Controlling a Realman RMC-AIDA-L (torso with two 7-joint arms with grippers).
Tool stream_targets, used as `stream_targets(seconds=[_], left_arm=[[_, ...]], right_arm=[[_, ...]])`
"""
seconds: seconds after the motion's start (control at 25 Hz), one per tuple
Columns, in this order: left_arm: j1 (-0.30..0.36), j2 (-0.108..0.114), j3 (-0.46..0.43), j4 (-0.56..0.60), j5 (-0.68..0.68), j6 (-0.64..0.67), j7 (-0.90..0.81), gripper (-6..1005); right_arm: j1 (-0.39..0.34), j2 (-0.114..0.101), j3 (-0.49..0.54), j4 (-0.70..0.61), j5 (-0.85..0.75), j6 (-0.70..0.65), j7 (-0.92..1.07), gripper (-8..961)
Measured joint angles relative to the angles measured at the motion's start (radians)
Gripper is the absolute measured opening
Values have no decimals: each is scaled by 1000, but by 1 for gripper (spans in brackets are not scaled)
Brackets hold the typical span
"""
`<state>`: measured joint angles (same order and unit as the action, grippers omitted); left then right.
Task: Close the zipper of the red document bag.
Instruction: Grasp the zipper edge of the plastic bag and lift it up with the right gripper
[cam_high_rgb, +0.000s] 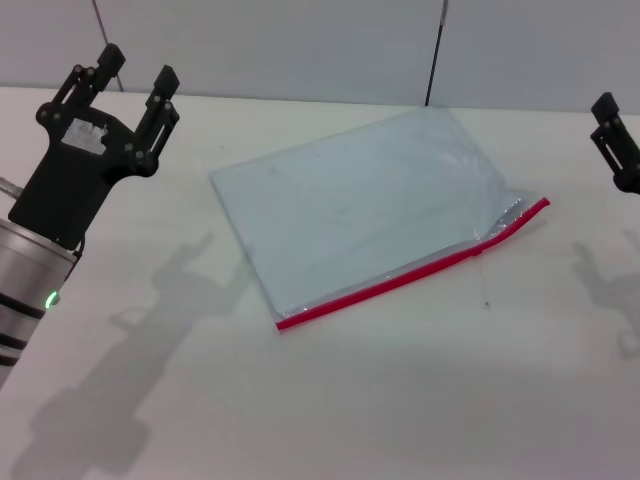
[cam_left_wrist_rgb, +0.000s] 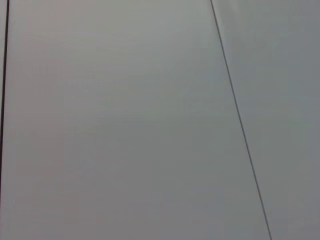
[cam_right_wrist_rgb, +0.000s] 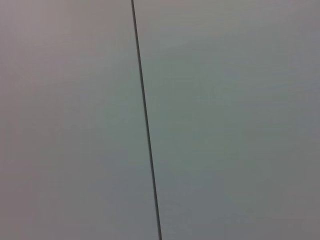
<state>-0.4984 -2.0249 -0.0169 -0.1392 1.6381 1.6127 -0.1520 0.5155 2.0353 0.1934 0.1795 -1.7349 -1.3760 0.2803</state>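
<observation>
step: pre-approach, nothing grasped | left hand (cam_high_rgb: 138, 62) raised, released, fingers apart | right hand (cam_high_rgb: 612, 135) at view's edge, grip cannot tell | red document bag (cam_high_rgb: 360, 205) flat on bench (cam_high_rgb: 400, 400) between hands, well apart from both | zipper (cam_high_rgb: 410, 272) on near edge, gaping toward right hand | next: likely pin bag, find slider

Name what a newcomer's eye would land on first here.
The red document bag lies flat mid-table, its bright red zipper lining the long edge nearest the robot. The left end effector hangs open above the table's left side, clear of the bag; the right end effector shows only at the right edge.
</observation>
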Motion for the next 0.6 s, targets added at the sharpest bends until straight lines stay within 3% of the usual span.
stream_targets(seconds=[0.28,0.6], left_arm=[[-1,1,0,0,0,0,0,588],[0,3,0,0,0,-2,0,587]], right_arm=[[5,0,0,-3,0,33,14,762],[60,-5,-29,-26,-1,213,121,762]])
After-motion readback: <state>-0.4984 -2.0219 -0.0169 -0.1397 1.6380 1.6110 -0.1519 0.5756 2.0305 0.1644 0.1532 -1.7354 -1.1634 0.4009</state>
